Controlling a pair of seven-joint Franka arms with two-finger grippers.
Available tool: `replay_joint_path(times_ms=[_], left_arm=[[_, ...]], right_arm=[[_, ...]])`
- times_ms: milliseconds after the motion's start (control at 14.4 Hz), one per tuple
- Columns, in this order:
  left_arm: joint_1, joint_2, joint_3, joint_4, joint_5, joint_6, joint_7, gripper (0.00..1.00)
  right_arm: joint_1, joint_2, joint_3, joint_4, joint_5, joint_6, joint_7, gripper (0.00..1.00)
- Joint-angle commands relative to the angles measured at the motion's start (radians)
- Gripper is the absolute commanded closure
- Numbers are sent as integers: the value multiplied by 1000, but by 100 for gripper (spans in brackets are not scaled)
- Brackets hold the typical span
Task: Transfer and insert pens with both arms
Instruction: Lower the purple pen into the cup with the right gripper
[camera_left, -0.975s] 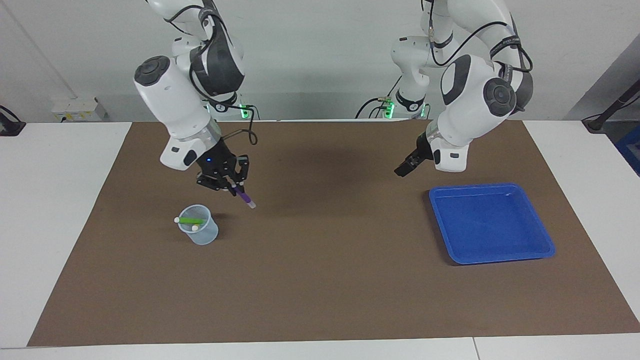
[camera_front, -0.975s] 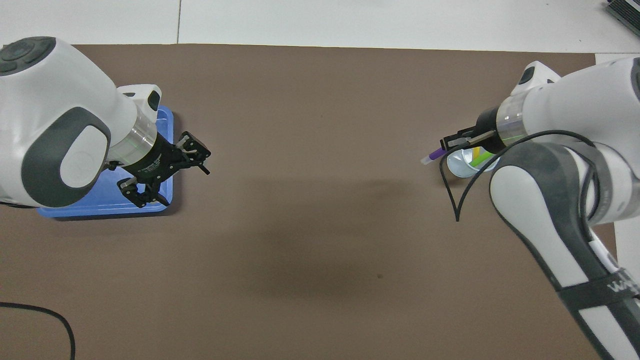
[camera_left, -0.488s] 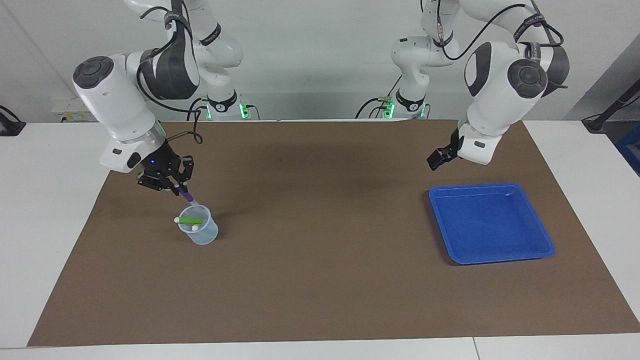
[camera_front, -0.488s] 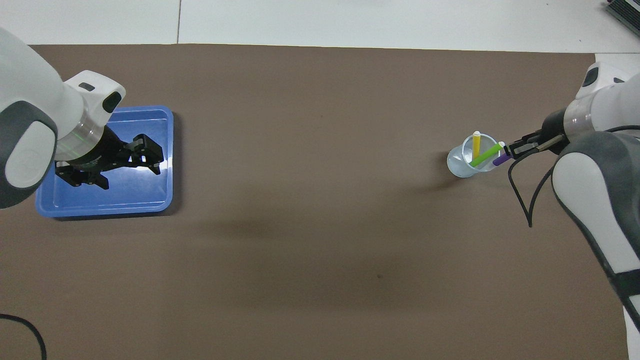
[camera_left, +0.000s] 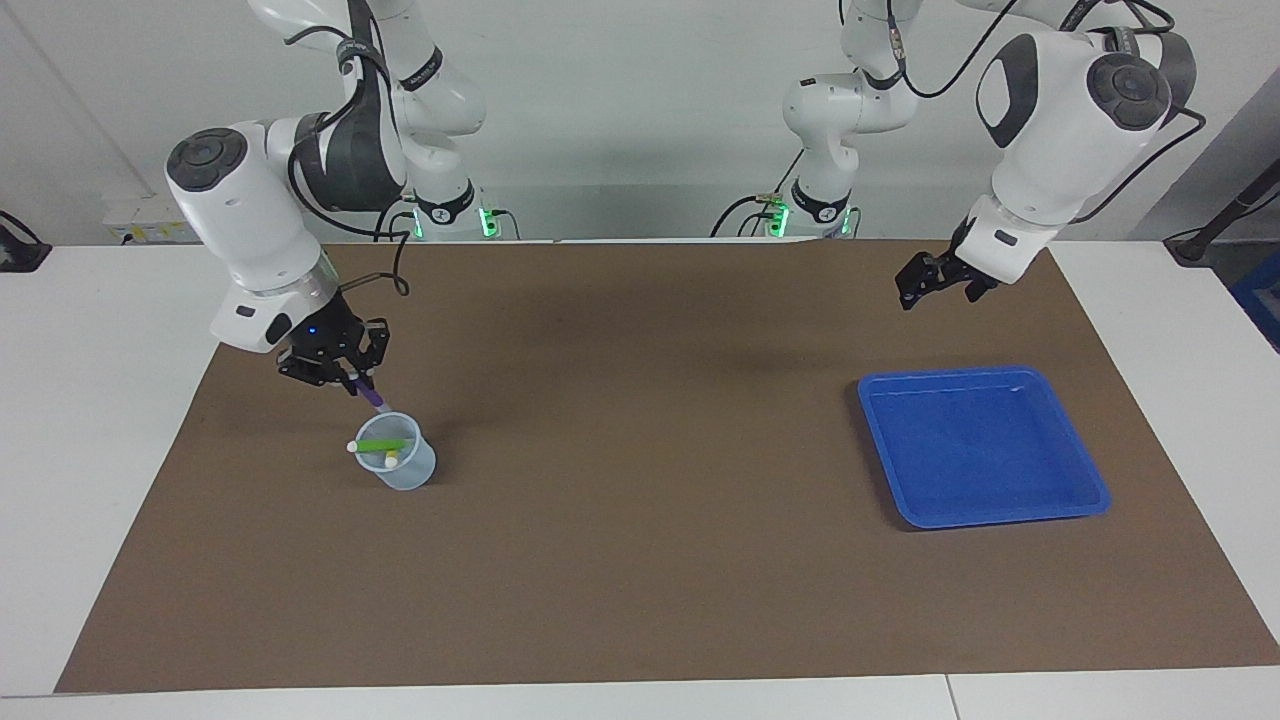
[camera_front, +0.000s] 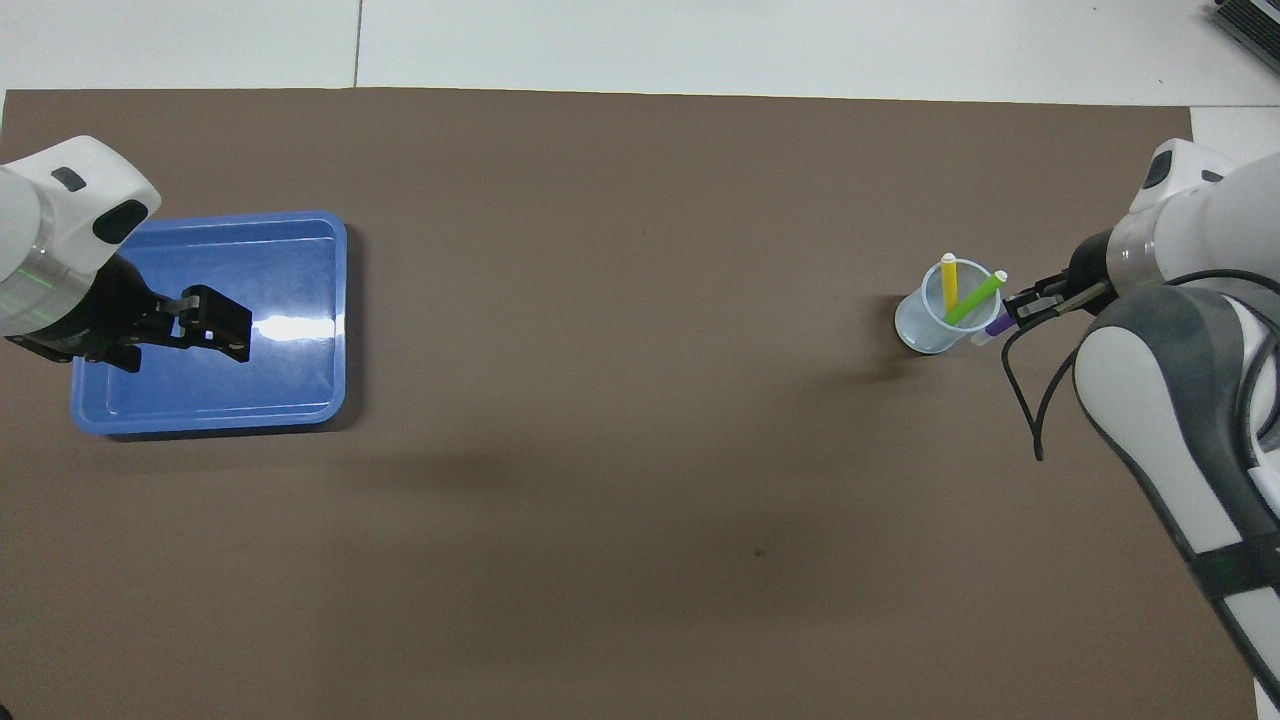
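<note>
A clear plastic cup (camera_left: 405, 472) (camera_front: 922, 328) stands on the brown mat toward the right arm's end. A yellow pen (camera_front: 949, 283) (camera_left: 392, 459) and a green pen (camera_front: 974, 301) (camera_left: 381, 444) lean inside it. My right gripper (camera_left: 340, 372) (camera_front: 1032, 303) is shut on the purple pen (camera_left: 372, 397) (camera_front: 997, 324). It holds the pen tilted, lower tip at the cup's rim on the side nearer the robots. I cannot tell whether the tip is inside. My left gripper (camera_left: 930, 290) (camera_front: 220, 325) is open and empty, raised over the blue tray's edge.
The blue tray (camera_left: 985, 450) (camera_front: 210, 385) lies empty toward the left arm's end of the mat (camera_left: 640, 520). A black cable (camera_front: 1030, 400) loops down from the right wrist close to the cup. White table borders the mat.
My right gripper carried the purple pen toward the right arm's end and brought its tip down to the cup's rim. The left arm rose and drew back toward its own end.
</note>
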Motion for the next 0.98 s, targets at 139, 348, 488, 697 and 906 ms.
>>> replay_joint_path(times_ms=[139,348,488,697,906], left_arm=[[95,-65,-2,1,22,-13,300,0],[117,-75,-7,-7,20,30,498,0],[110,-82,-10,-5,18,35,492,0],[119,-95,-10,-16,20,23,497,0],[108,-95,-8,-15,20,46,495,0]], right_arm=[[-2,-17,12,-20,-34,31,2,100],[-2,-33,13,-18,-29,-29,67,100],[-4,-46,13,-18,-15,-76,81,100],[-11,-80,13,1,-12,-159,125,100],[-17,-69,12,34,-15,-133,116,100]])
